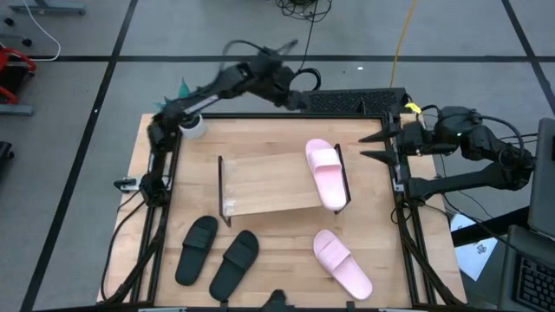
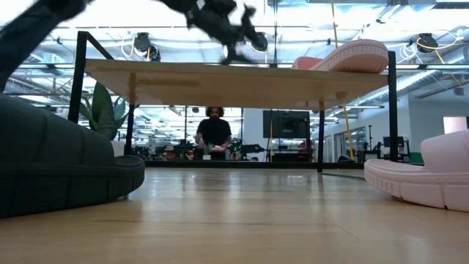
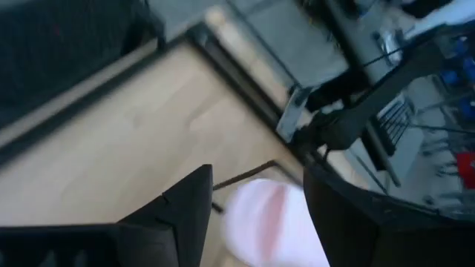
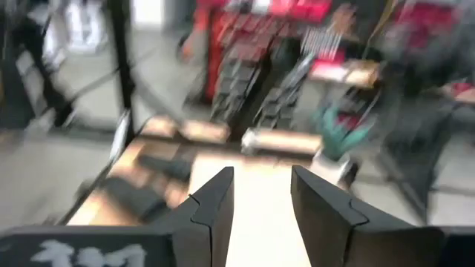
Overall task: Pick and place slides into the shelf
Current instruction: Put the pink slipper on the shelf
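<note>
The shelf [image 1: 269, 186] stands mid-table, its light top board on thin black end frames. One pink slide [image 1: 327, 173] lies on the board's right end, also seen in the low view as the pink slide [image 2: 352, 55]. The other pink slide [image 1: 342, 263] rests sole-down on the table at near right. Two black slides [image 1: 197, 250] [image 1: 234, 263] lie side by side at near left. My left gripper [image 1: 295, 97] hovers open above the table's far edge, blurred; its wrist view shows the pink slide [image 3: 271, 222] beyond its fingers. My right gripper [image 1: 371, 147] is open at the right edge, pointing left.
A white round object [image 1: 192, 126] sits at the far-left corner. A black ridged mat [image 1: 347, 102] lies along the far edge. Black frame rails [image 1: 156, 225] run along both table sides. A person [image 2: 214, 132] stands in the room behind. Bare board spans the shelf's left and middle.
</note>
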`<state>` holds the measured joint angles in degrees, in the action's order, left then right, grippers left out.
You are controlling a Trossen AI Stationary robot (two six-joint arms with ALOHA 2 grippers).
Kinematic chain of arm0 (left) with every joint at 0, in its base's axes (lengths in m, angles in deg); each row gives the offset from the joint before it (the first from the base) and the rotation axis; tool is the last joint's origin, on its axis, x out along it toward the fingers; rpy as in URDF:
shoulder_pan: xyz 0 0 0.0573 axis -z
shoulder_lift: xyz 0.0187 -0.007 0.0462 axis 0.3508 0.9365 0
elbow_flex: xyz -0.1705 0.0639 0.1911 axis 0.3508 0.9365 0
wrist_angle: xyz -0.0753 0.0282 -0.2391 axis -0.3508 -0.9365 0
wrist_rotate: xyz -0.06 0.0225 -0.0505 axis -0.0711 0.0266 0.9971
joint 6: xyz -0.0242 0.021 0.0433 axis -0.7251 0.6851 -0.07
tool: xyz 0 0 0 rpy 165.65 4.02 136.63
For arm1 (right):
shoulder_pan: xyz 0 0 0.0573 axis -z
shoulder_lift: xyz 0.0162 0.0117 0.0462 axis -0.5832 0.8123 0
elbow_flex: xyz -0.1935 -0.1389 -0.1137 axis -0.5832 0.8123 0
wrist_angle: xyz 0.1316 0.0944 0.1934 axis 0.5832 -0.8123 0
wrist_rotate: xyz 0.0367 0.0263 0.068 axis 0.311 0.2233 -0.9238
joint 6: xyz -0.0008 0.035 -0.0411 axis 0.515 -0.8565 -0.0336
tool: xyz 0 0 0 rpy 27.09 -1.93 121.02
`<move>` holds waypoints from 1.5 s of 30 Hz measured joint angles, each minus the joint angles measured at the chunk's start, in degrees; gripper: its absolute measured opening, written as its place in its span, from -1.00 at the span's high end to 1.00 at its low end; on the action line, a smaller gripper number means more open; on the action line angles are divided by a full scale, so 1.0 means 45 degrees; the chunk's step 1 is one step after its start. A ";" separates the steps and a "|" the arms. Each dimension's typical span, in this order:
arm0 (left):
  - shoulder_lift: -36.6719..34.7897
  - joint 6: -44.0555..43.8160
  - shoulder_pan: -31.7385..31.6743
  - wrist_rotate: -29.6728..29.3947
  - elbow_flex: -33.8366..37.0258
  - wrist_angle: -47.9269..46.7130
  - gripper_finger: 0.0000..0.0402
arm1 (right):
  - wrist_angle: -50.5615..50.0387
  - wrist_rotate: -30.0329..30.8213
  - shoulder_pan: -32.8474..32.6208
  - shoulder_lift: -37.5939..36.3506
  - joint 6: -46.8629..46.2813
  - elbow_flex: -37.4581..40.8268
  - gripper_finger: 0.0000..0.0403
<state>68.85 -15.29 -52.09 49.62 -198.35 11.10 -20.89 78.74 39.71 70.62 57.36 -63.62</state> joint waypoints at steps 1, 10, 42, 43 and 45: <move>-0.0519 0.0099 0.0130 -0.0441 0.0000 -0.0222 -0.04 | -0.0658 -0.0397 0.0000 0.0060 0.0112 0.0034 0.38; -0.4068 -0.0287 0.2954 -0.6246 -0.0015 -0.2194 -0.04 | -0.4301 -0.4743 -0.0798 0.0820 -0.0252 0.2112 0.38; -0.3668 -0.5648 1.1275 -1.4279 -0.0015 -0.4043 -0.04 | -0.1950 0.2038 -1.1391 0.3742 -0.3926 0.3923 0.38; -0.3559 -0.5807 1.1524 -1.4522 -0.0015 -0.4016 -0.04 | -0.2261 0.2710 -1.1627 0.4042 -0.3811 0.3923 0.38; -0.3423 -0.6176 1.2036 -1.5004 -0.0015 -0.4048 -0.04 | -0.2705 0.3782 -1.2002 0.4685 -0.3520 0.3923 0.38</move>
<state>53.45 -43.08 2.07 -17.90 -198.42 -7.11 -33.06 95.75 -14.30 91.70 41.52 -45.97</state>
